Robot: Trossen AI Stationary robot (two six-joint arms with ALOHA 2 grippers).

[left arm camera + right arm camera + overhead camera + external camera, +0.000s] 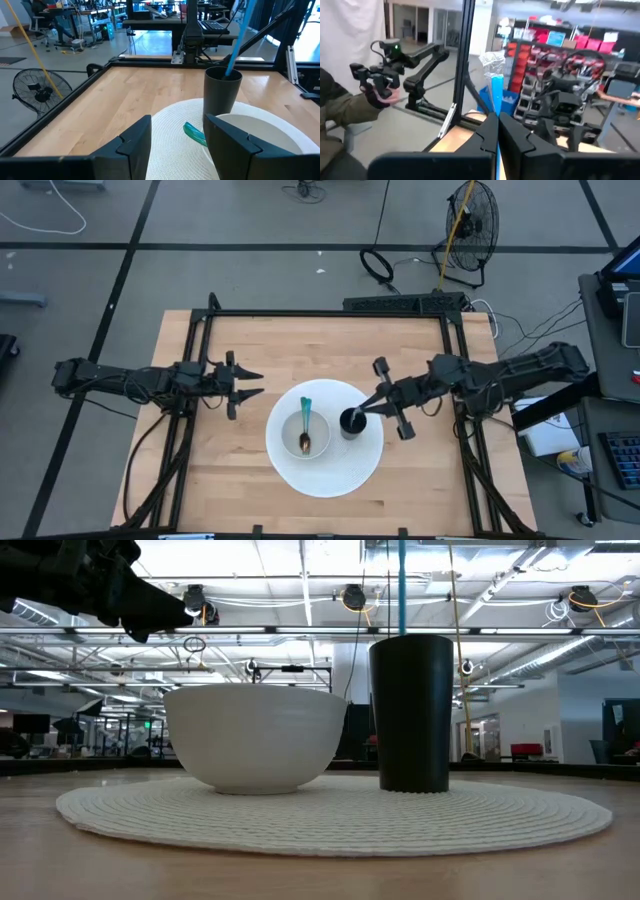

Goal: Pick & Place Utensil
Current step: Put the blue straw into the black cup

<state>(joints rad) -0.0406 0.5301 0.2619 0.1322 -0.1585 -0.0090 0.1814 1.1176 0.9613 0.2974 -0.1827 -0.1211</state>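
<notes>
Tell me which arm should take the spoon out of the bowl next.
Left, probably. The left pincer is open and free beside the placemat, near the bowl holding the spoon. The right pincer is shut on the blue utensil over the black cup.

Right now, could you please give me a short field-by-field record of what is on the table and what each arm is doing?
mat: round white woven placemat at the table's middle
bowl: white bowl on the mat, holding a spoon with a teal handle
cup: black cup upright on the mat beside the bowl
blue utensil: blue utensil standing in the cup
right claw: right claw above the cup, shut on the blue utensil
left claw: left claw open, beside the mat, holding nothing
</notes>
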